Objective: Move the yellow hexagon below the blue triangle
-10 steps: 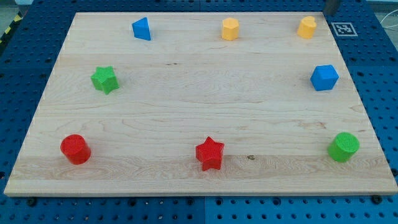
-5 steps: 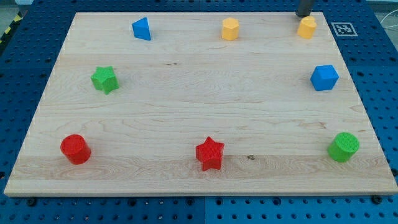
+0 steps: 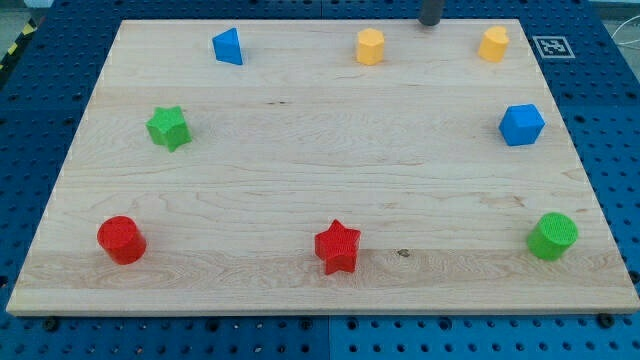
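Observation:
The yellow hexagon (image 3: 370, 46) stands near the board's top edge, at the middle. The blue triangle (image 3: 228, 46) stands on the same line, well to the view's left of it. My tip (image 3: 430, 23) is at the board's top edge, a little to the right of and above the yellow hexagon, clear of it. A second yellow block (image 3: 493, 44), rounded in shape, stands further right.
A green star (image 3: 168, 128) stands at the left. A red cylinder (image 3: 122, 239) is at the bottom left, a red star (image 3: 338, 246) at the bottom middle, a green cylinder (image 3: 552, 236) at the bottom right, a blue cube (image 3: 522, 124) at the right. The wooden board (image 3: 300, 150) lies on a blue pegboard.
My tip has slid left along the board's top edge, from beyond the top right corner past the right yellow block to near the yellow hexagon. No block has moved.

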Controlling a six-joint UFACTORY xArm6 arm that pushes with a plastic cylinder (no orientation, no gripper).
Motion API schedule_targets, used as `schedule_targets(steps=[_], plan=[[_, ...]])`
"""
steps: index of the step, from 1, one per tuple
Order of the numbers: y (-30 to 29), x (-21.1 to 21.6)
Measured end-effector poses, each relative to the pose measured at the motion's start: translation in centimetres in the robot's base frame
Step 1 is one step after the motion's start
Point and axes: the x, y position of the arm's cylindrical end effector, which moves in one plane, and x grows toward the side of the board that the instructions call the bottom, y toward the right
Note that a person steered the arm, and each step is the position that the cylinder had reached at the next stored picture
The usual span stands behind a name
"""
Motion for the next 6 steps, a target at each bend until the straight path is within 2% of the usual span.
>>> schedule_targets(steps=[4, 6], plan=[[-3.0, 0.0], [-6.9, 0.2]])
